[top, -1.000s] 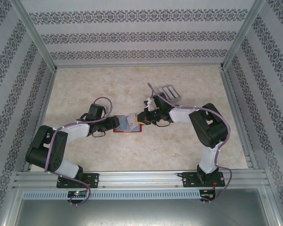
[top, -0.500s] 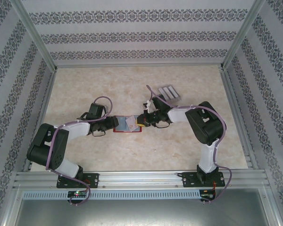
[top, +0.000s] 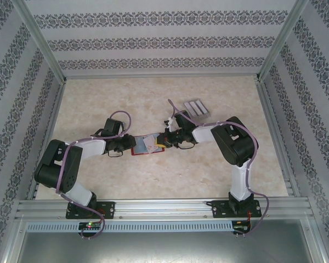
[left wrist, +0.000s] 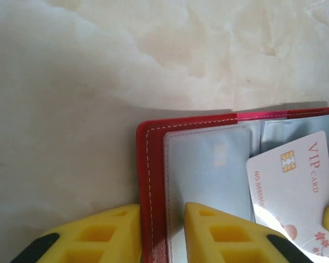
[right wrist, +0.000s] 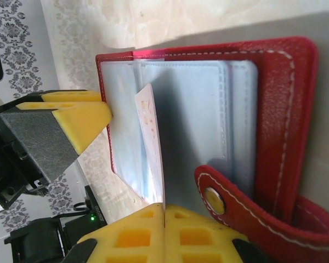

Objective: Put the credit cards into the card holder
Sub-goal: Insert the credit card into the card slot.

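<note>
**A:** Top external has both your arms meeting at the card holder (top: 144,146), mid-table. Why two?

**B:** One steadies, one feeds. My left fingers (left wrist: 162,215) sit at its left end, set narrow, with the red border between the tips. One tip is on the table (top: 109,98) side, the other on the clear pocket (left wrist: 208,170). I can't tell whether they pinch the cover or only press on it. Either way the aim is a holder that lies open and flat and doesn't slide when I push.

**A:** Right side?

**B:** My right fingers (right wrist: 164,211) are closed on one end of a credit card (right wrist: 151,142). Gripping the end leaves the rest of the card free to enter a slot.

**A:** Card vs. holder?

**B:** It's over the open pockets, tilted up off them, free end pointing toward my left fingers. In the left wrist view its corner overlaps a pocket edge. Whether it's in a slot or just lying on top, I can't tell.

**A:** Snap tab?

**B:** The snap tab (right wrist: 230,203) lies right beside my right fingers, at the red cover side.

**A:** The rest?

**B:** The other credit cards (top: 196,107) lie in a row just behind my right arm. My read is that this card isn't seated yet and those are waiting.
</note>
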You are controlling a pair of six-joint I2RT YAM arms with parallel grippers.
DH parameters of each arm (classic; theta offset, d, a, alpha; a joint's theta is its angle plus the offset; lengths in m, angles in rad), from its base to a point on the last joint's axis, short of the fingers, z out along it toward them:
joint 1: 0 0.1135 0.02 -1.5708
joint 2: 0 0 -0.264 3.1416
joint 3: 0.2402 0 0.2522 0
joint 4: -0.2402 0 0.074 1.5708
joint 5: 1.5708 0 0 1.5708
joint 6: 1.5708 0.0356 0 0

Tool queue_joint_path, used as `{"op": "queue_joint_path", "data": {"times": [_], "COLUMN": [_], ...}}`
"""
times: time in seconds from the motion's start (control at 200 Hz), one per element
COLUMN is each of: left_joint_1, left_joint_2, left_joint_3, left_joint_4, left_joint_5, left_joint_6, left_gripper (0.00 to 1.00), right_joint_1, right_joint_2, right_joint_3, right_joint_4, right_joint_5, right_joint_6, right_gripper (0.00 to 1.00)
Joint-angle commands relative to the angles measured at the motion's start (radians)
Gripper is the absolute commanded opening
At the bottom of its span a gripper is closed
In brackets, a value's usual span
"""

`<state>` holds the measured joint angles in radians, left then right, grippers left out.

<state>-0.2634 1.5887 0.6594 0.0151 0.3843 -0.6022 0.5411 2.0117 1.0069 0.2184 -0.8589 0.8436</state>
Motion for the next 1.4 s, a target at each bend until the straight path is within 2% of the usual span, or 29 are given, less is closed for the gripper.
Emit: {"op": "queue_joint_path", "data": {"times": [0.0,0.225,0.625,0.869,1.224,1.279,1.399], "left_joint_1": [-0.022,-0.023,-0.023,-0.022,-0.022,-0.023,-0.022], "left_joint_2": [0.077,0.074,0.043,0.033,0.039,0.038,0.037], "left_joint_3": [-0.009,0.0,-0.008,-0.013,-0.012,-0.009,-0.013], "left_joint_4": [0.04,0.008,-0.006,-0.006,-0.015,-0.015,-0.012], "left_joint_5": [0.044,0.022,0.008,0.001,-0.012,-0.006,-0.011], "left_joint_6": [0.013,0.019,0.023,0.019,0.016,0.016,0.015], "left_gripper": [0.25,0.2,0.17,0.17,0.13,0.12,0.1], "right_joint_1": [0.012,0.016,0.065,0.108,0.121,0.121,0.13], "right_joint_2": [0.027,0.05,0.028,0.01,-0.076,-0.076,-0.063], "right_joint_3": [0.027,0.044,0.003,-0.035,-0.03,-0.026,-0.029], "right_joint_4": [0.029,0.059,0.177,0.23,0.023,0.013,0.031], "right_joint_5": [-0.012,-0.015,0.14,0.2,0.311,0.312,0.297], "right_joint_6": [0.016,0.028,0.108,0.155,0.022,0.016,0.036], "right_gripper": [0.02,0.03,0.06,0.13,0.22,0.21,0.03]}}
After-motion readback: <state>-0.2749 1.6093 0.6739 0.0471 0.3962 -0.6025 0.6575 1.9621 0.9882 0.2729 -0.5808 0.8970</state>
